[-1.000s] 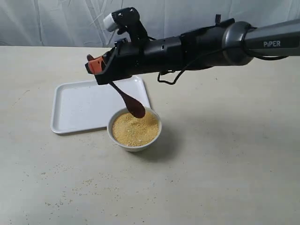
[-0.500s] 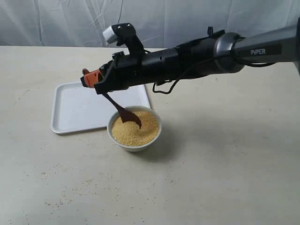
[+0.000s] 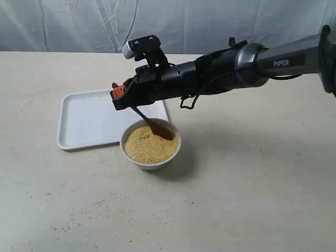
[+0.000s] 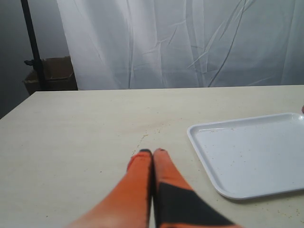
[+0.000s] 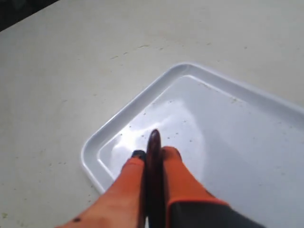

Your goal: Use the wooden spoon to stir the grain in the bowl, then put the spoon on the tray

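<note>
The small white bowl (image 3: 150, 157) holds a mound of yellow grain (image 3: 147, 145) near the tray's right front corner. My right gripper (image 3: 119, 93) reaches across from the right and is shut on the handle of the dark wooden spoon (image 3: 153, 125). The spoon slants down and its head dips into the grain at the bowl's far right side. In the right wrist view the spoon handle (image 5: 154, 156) shows pinched between the orange fingers (image 5: 175, 176), above the white tray (image 5: 247, 142). My left gripper (image 4: 152, 152) hovers shut over bare table beside the tray (image 4: 251, 156), holding nothing.
The flat white tray (image 3: 94, 118) lies left of and behind the bowl, with only a few specks in it. Spilled grain is scattered on the table (image 3: 79, 205) in front of the bowl. A white curtain (image 3: 63, 23) hangs behind the table.
My right gripper has shifted right and down, carrying the spoon head from the bowl's middle to its far right side through the grain. The bowl and tray have stayed put.
</note>
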`<action>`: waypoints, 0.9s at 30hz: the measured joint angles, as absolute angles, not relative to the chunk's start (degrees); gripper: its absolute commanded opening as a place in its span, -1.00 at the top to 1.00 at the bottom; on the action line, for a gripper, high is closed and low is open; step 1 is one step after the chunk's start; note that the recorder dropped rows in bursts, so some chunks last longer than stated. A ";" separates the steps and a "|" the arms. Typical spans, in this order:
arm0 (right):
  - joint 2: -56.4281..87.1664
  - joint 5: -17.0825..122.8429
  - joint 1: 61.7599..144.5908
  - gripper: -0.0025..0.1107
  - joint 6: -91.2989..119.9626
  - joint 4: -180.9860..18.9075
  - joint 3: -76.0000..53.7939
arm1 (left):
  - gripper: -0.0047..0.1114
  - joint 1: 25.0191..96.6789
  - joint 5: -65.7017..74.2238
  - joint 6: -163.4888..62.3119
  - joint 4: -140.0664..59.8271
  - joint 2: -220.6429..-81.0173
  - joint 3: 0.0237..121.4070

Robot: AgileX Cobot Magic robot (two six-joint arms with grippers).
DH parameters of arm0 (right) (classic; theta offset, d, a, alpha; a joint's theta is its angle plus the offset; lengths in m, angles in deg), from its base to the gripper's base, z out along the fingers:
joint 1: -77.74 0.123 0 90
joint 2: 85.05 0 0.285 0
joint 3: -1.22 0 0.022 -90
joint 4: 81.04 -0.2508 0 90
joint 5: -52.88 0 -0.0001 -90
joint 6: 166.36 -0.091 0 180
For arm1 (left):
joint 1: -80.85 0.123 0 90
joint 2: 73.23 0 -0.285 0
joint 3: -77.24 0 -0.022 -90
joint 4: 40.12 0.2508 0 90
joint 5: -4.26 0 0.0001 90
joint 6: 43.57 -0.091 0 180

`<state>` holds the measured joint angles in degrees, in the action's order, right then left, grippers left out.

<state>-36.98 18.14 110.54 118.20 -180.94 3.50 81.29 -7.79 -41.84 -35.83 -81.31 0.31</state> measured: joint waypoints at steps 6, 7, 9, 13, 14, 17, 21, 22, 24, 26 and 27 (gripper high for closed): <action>-36.89 12.71 110.54 0.97 117.03 -180.83 3.50 | 0.91 81.29 -7.79 -41.84 -35.83 -81.31 0.31; -36.31 12.61 110.54 0.97 116.86 -180.83 3.50 | 0.91 81.29 -7.79 -41.84 -35.83 -81.31 0.31; -34.91 12.75 110.54 0.97 116.67 -180.83 3.50 | 0.91 81.29 -7.79 -41.84 -35.83 -81.31 0.31; -32.03 12.35 110.54 0.97 116.25 -180.83 3.50 | 0.91 81.29 -7.79 -41.84 -35.83 -81.31 0.31; -31.73 12.09 110.54 0.97 115.94 -180.83 3.50 | 0.91 81.29 -7.79 -41.84 -35.83 -81.31 0.31; -31.04 10.75 110.54 0.97 113.99 -180.83 3.50 | 0.91 81.29 -7.79 -41.84 -35.83 -81.31 0.31; -31.05 10.38 111.45 0.97 111.74 -180.83 3.50 | 0.91 81.29 -7.79 -41.84 -35.83 -81.31 0.31; -31.05 10.38 111.70 0.97 111.38 -180.83 3.50 | 0.91 81.29 -7.79 -41.84 -35.83 -81.31 0.31; -31.42 10.55 112.51 0.97 111.12 -180.83 3.50 | 0.91 81.29 -7.79 -41.84 -35.83 -81.31 0.31; -32.34 11.49 113.31 0.97 110.89 -180.83 3.50 | 0.91 81.29 -7.79 -41.84 -35.83 -81.31 0.31; -32.67 11.79 113.58 0.97 110.89 -180.83 3.50 | 0.91 81.29 -7.79 -41.84 -35.83 -81.31 0.31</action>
<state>-32.67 11.79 113.58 110.89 -180.83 3.50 81.29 -7.79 -41.84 -35.83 -81.31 0.31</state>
